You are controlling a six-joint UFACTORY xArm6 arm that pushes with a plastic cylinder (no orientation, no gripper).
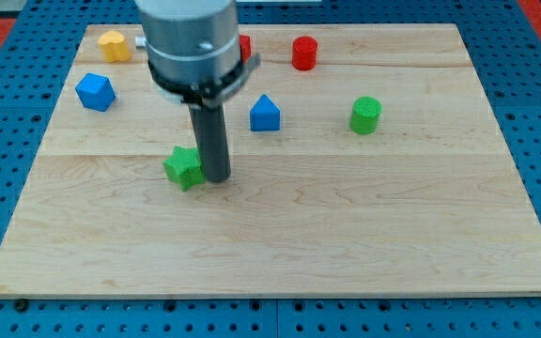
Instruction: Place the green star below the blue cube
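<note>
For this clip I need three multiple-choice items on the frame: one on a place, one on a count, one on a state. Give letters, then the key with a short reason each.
1. Where is my tip relative to the green star?
A. At the star's right side in the view
B. At the view's top, beside the yellow block
C. At the view's far right edge

2. How many blue blocks lie on the board?
A. One
B. Two
C. Four

3. Where does the green star stand relative to the blue cube?
A. Straight below it
B. Lower, but off to the view's right
C. Above it

Key: 1 A, the rod's end sits right against the star's right side. 2 B, the blue cube at the view's left and the blue house-shaped block near the middle. 3 B, the star lies lower and well right of the cube.
</note>
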